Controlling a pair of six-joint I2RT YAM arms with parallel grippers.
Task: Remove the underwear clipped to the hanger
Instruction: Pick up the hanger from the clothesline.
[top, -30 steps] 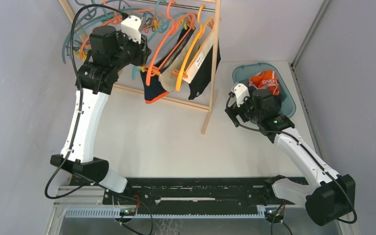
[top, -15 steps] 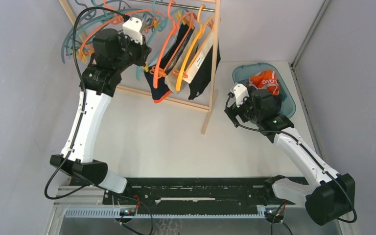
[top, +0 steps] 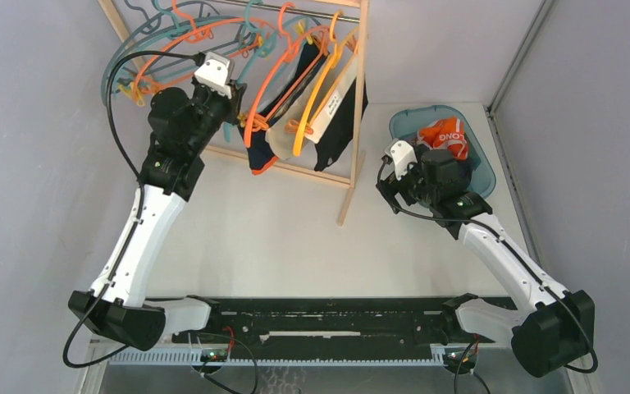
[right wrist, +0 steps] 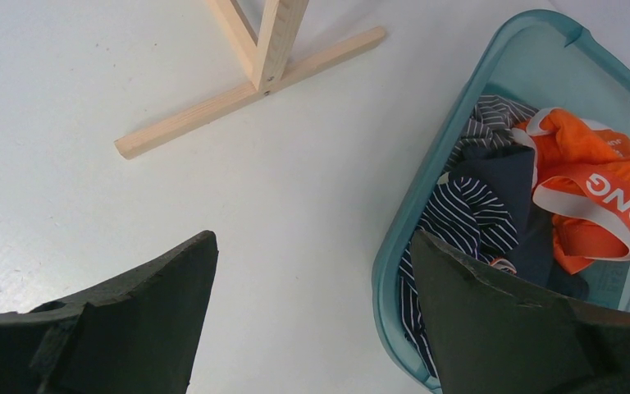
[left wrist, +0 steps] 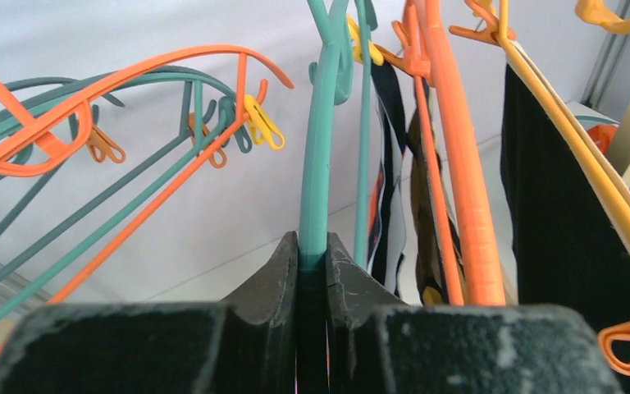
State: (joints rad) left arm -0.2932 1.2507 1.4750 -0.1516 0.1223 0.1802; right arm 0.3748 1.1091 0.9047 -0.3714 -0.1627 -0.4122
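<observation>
White table [top: 279, 238], rack [top: 353, 168]: navy, beige & black underwear [top: 340, 127] hangs clipped; L pincer [left wrist: 312, 275] clamps teal hanger [left wrist: 317, 164], R pincer [right wrist: 312, 304] apart.

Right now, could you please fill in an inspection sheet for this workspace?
Surface: white table, carrying the wooden rack and the teal bin.
Job's things: navy briefs with orange trim, beige briefs and black briefs hang clipped on the rack; orange briefs and striped briefs lie in the bin.
Clutter: empty hangers, teal and orange, at the rail's left end.
Grippers: left gripper shut on a teal hanger; right gripper open, holding nothing, beside the bin.
Cables: black cable loops off the left arm.
Surroundings: grey walls; a black beam and a toothed metal rail along the table's front edge.
</observation>
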